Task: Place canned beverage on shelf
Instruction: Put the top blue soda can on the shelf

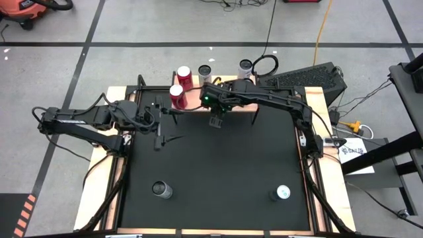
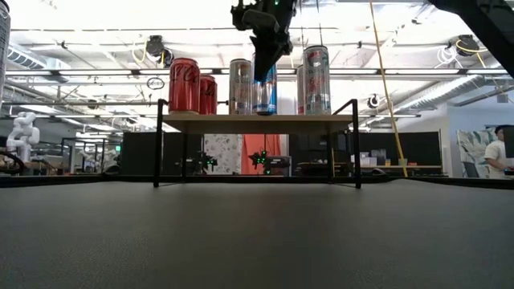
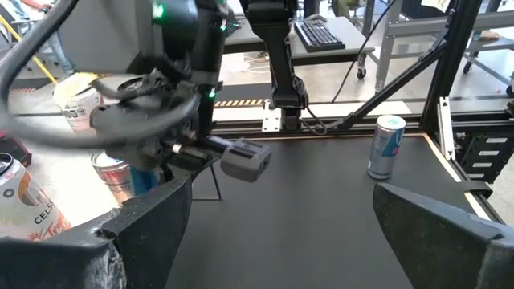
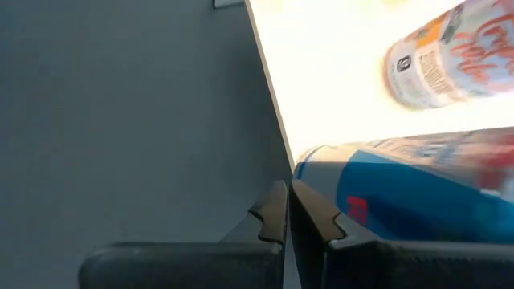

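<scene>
At twelve o'clock on the counter, the light wood shelf on black legs (image 2: 257,122) carries a blue-and-silver slim can (image 2: 265,90) among others. The right tool (image 2: 265,58) hangs over it, fingers together, empty. The left tool (image 1: 158,125) waits at nine o'clock, fingers apart.

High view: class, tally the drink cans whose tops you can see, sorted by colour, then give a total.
Red cans: 2
Silver cans: 4
Total: 6
Not counted: a blue can, hidden from above.
</scene>
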Available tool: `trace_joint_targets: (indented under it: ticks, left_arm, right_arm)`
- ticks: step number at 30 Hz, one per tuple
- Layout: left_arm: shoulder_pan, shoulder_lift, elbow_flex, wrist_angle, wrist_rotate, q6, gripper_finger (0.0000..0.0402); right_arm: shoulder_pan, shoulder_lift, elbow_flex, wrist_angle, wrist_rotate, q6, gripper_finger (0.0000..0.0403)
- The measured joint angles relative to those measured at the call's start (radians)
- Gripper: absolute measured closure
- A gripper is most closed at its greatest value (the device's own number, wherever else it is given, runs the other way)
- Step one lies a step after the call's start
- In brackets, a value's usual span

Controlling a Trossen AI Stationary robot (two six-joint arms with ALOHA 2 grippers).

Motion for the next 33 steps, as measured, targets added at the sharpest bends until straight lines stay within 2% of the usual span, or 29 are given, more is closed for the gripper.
trace_joint_targets:
  ticks: [12, 16, 33]
  left_arm:
    - [0.000, 0.000, 0.000, -0.015, 0.000, 0.000, 0.0010]
    - [0.000, 0.000, 0.000, -0.032, -0.001, 0.000, 0.0010]
    - [0.000, 0.000, 0.000, -0.034, -0.002, 0.000, 0.0010]
  right_arm:
    - [-0.016, 0.032, 0.001, 0.007, 0.016, -0.006, 0.0403]
    - [-0.021, 0.030, 0.000, 0.014, 0.075, -0.005, 0.0403]
    - [-0.107, 0.028, 0.000, 0.061, 0.081, 0.056, 0.0403]
